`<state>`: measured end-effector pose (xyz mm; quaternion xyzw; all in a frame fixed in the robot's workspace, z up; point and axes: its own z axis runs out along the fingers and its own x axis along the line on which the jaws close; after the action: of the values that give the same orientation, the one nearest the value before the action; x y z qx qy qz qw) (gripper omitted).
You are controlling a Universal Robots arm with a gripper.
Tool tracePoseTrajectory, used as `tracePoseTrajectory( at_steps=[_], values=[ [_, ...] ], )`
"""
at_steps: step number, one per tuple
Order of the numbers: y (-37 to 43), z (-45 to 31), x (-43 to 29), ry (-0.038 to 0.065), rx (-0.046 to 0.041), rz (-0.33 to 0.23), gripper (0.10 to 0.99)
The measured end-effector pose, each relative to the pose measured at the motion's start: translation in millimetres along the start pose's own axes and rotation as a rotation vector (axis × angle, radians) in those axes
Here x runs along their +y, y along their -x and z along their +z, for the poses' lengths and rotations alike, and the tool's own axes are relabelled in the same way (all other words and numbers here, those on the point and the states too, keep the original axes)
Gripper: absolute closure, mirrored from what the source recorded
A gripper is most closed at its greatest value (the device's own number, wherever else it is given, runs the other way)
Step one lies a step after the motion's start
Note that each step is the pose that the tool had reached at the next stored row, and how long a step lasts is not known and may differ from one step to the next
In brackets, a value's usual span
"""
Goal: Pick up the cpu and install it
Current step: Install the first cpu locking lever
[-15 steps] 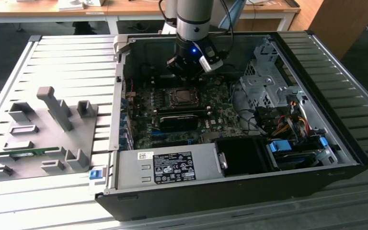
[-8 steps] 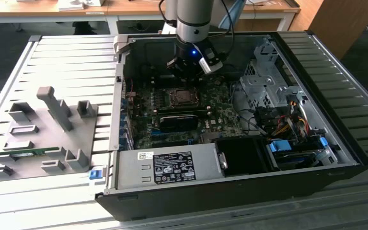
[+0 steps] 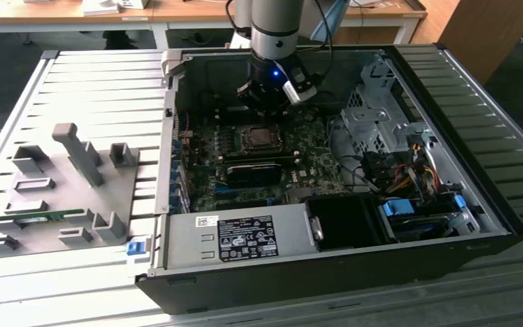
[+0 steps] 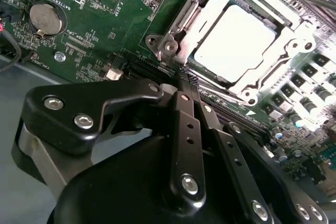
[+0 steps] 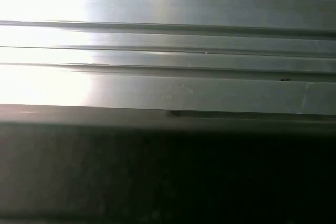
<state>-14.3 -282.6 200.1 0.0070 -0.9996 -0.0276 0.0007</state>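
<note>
Gripper, exterior view: the black metal gripper on the grey robot arm hangs inside the open black computer case, near the case's far wall.
Under it: the square silver socket frame sits near the middle of the green circuit board. The gripper is just above the frame's far edge.
Other things: a grey box with a white label lies along the case's near edge. A flat grey plate with grey plastic blocks rests on the ridged metal table, close beside the case.
Gripper, second wrist view: its two black fingers come together at the tips. They look pressed closed with nothing between them.
Cpu: the small flat square chip with a shiny silver top lies flat inside the socket frame, apart from the gripper.
Also on the board: a round silver coin battery sits near one corner of the board.
How the cpu will handle: I think it is light, stiff and slippery on top. Its underside is likely easy to hurt. The thin side edges look like the safe place to hold it.
First wrist view: long grey metal ridges with a dark band below them.
</note>
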Motion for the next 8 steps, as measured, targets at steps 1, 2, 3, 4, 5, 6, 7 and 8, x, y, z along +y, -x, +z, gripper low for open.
tracePoseTrajectory(
  at_steps=[1, 2, 3, 4, 5, 6, 7, 8],
  values=[
    [0.0, -0.9, 0.1, 0.000, 0.0000, 0.000, 0.980],
    [0.0, -1.8, 0.1, 0.000, 0.0000, 0.000, 0.980],
    [0.0, -2.3, 0.1, 0.000, 0.0000, 0.000, 0.980],
    [0.0, -2.2, 0.2, 0.000, -0.0001, 0.000, 0.980],
    [0.1, -2.2, 0.2, -0.003, -0.0001, 0.000, 0.980],
    [0.1, -2.3, 0.1, -0.007, 0.0001, 0.000, 0.980],
    [0.2, -2.1, 0.1, -0.011, 0.0001, 0.000, 0.980],
    [0.2, -1.9, 0.1, -0.015, 0.0002, 0.000, 0.980]
  ],
)
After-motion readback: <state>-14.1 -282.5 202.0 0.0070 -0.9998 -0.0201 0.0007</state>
